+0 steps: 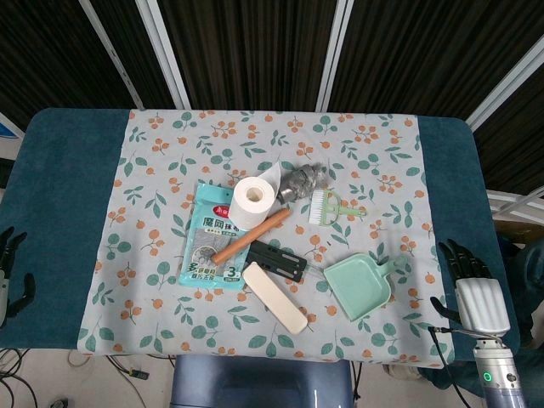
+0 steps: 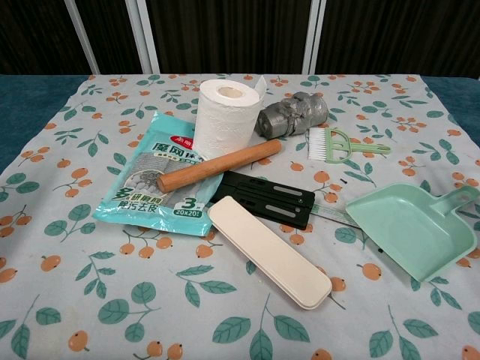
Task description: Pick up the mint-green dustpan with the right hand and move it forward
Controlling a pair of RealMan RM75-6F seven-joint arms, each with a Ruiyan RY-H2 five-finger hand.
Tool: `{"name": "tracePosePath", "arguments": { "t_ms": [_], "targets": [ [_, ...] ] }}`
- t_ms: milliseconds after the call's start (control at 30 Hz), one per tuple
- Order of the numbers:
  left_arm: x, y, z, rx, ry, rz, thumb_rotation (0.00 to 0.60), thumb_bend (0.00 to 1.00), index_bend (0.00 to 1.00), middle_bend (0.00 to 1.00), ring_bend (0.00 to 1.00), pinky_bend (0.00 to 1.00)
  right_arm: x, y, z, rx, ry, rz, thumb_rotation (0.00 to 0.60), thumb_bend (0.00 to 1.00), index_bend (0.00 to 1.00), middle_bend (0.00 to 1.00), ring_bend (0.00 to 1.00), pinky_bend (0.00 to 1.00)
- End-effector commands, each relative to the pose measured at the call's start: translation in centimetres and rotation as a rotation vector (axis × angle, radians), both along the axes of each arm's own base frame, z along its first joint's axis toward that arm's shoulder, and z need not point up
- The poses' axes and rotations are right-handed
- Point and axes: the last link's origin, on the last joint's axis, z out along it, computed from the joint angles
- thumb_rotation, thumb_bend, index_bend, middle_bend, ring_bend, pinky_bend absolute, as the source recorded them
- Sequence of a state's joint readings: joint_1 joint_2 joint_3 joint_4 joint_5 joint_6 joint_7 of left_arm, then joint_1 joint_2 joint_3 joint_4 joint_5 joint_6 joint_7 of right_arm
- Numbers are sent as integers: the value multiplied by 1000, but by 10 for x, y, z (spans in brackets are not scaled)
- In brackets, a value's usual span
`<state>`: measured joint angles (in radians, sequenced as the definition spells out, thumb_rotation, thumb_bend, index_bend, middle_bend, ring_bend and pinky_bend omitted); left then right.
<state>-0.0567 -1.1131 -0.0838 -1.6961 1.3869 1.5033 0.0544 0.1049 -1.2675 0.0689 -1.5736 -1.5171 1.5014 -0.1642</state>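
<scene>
Your dustpan (image 1: 359, 285) lies flat on the flowered cloth (image 1: 170, 170) at the near right, untouched, so nothing of the task is done: the reach, the grasp, the lift and the forward move all remain. Its long axis runs diagonally; the handle (image 1: 398, 262) points far-right, toward your side, and the open mouth faces near-left, toward the white case (image 1: 274, 297) and black holder (image 1: 276, 260). Your right hand (image 1: 473, 293) rests off the cloth just right of it, fingers spread, holding nothing. Your left hand (image 1: 10, 268) sits at the left edge, also empty.
</scene>
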Motion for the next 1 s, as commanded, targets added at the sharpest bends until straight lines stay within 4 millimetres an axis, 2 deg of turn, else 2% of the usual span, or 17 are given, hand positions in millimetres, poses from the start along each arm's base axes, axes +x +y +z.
{"name": "tracePosePath", "arguments": {
  "t_ms": [33,700,833,1000],
  "targets": [
    [0,0,0,1,0,1,600,558,87,8,16,0,0,0,0,1,-1,-1,600,231,62,78,127,227],
    [0,0,-2,-5,0,12,600,558,87,8,16,0,-5,-6,-4,69,-69,-12,600,231,64,82,129,228],
    [0,-1,-3,-8,0,16,600,558,87,8,16,0,-9,-18,-4,142,-141,0,600,231,64,93,129,228],
    [0,0,-4,-15,2,26,600,558,87,8,16,0,-11,-53,-4,279,-187,43,600,231,111,149,129,228]
  ]
}}
